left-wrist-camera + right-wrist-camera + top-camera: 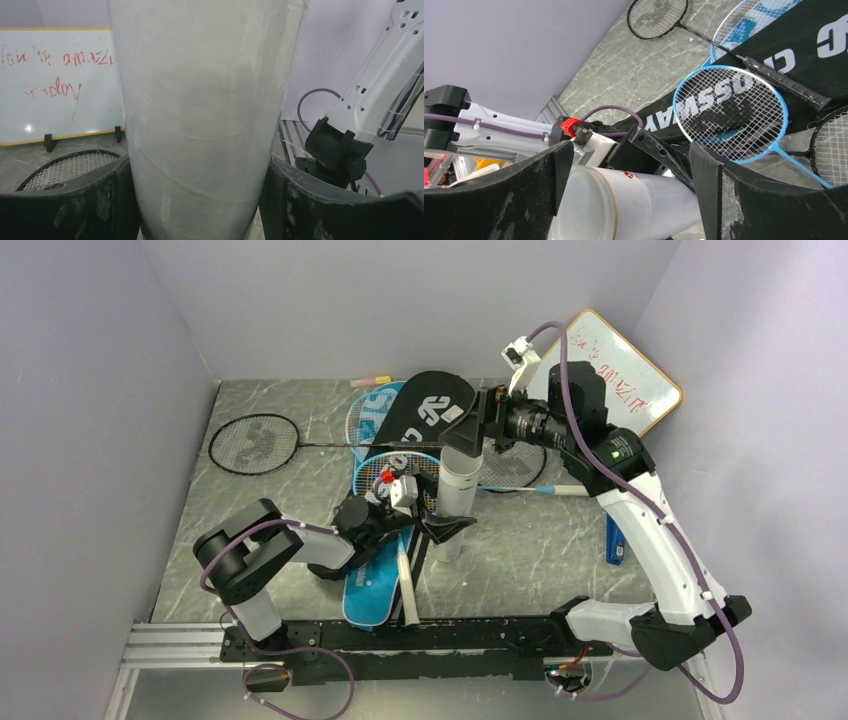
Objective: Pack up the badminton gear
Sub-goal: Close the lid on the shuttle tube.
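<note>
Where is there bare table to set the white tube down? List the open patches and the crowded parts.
Widest bare patch: near right, between the white tube, the right arm and the base rail. Smaller: left, between the black racket and the left arm. Crowded: centre, where black bag, blue bag and light-blue racket overlap.

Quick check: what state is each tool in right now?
Left tool: closed on the white tube.
Right tool: open, straddling the tube's top end, apparently not gripping.
</note>
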Robot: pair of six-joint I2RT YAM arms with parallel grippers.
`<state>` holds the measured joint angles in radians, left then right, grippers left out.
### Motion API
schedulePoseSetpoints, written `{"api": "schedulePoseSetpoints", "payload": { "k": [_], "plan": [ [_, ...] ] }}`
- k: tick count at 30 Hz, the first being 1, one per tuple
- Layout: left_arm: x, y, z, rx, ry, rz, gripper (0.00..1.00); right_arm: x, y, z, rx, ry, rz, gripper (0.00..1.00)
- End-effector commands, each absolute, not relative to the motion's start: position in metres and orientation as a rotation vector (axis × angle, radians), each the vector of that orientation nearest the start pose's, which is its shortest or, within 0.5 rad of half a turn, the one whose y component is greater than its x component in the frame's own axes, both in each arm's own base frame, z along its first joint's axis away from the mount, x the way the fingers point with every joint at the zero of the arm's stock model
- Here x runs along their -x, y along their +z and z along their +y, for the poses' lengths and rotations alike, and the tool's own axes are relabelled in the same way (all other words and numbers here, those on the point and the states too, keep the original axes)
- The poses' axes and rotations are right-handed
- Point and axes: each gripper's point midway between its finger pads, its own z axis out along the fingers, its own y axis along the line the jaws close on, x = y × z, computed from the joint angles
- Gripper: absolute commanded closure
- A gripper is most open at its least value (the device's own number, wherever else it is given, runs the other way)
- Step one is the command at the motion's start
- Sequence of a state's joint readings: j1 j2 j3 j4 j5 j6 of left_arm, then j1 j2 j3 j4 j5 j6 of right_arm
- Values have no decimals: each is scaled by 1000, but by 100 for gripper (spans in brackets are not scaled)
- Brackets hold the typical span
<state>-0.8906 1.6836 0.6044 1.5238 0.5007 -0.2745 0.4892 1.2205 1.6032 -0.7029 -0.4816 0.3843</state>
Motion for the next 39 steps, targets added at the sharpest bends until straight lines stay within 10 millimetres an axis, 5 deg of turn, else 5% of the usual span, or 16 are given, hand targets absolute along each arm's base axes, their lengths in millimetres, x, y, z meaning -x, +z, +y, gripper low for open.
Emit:
{"api": "schedulePoseSetpoints", "payload": {
  "k": [1,39],
  "plan": [
    [-190,305,-388,-790,-1279,741,25,-248,423,244,408,1088,1821,9],
    [-185,304,-387,-800,-1293,733,26,-236,345,245,167,1255,1782,11]
  ]
}}
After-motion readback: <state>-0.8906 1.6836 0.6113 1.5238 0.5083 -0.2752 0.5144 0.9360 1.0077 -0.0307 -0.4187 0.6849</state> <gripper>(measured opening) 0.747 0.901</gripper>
